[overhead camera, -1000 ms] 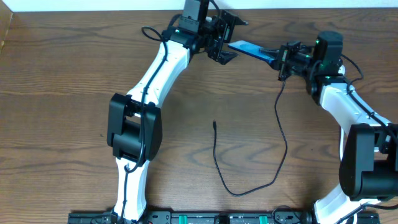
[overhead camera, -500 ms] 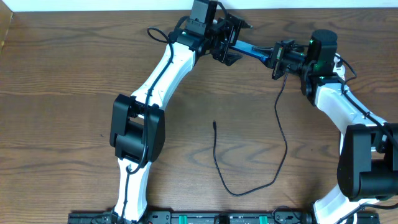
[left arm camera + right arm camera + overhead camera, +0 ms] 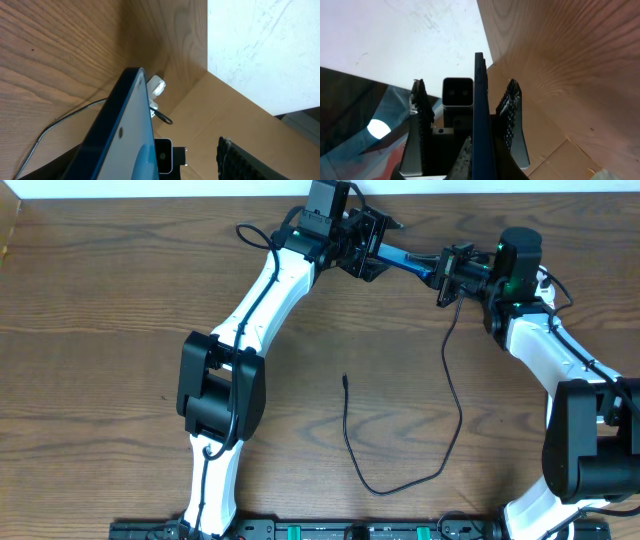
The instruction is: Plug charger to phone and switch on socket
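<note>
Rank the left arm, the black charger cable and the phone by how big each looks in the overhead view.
Largest: left arm, which covers by far the most area.
Next: charger cable, a long loop but very thin.
Smallest: phone, since only a short blue strip of it shows.

Work surface: wooden table (image 3: 100, 380), mid-brown, strong grain running side to side. Evenly lit, with only soft shadows. Meets a white panel (image 3: 150, 188) along the far edge in the overhead view; matt, with faint grey scuffs and scratches in the wrist views. Plain brown cardboard sheet (image 3: 225, 120) between table and white panel in both wrist views, seam visible. Tan cardboard edge (image 3: 8, 225) at the far left corner, overhead view. Dark blurred area with one bright round patch (image 3: 379, 128) beyond the panel in the right wrist view; nature not discernible.
</note>
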Robot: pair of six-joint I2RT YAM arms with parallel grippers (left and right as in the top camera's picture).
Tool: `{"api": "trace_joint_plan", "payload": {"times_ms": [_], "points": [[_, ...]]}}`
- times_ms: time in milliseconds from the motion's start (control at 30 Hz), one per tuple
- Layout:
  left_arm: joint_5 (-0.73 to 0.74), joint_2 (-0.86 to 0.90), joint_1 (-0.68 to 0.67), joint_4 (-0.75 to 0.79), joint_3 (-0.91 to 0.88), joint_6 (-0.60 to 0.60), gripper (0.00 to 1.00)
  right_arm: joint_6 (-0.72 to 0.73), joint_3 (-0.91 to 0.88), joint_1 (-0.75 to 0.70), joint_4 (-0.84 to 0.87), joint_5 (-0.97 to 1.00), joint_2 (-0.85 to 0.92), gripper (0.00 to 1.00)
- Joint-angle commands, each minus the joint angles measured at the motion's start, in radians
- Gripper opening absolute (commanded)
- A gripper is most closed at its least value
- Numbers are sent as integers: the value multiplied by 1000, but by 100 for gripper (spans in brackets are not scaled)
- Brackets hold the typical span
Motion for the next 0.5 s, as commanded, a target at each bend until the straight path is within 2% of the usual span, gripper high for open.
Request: {"api": "trace_joint_plan", "payload": {"times_ms": [0,100,200,300,467], "points": [[-13,-31,5,-2,13,-2,73,-16,19,5,11,21,-2,1],[-13,-31,5,-2,13,-2,73,-69,19,5,11,60,-2,1],[-33,-31,5,-8,12,-1,73,-68,19,5,13,61,-2,1],[-81,-31,5,-44,12,-1,68,-68,19,5,52,61,-2,1],[-84,-31,3,-61,12,-2,67,-68,19,5,51,60,-2,1]]}}
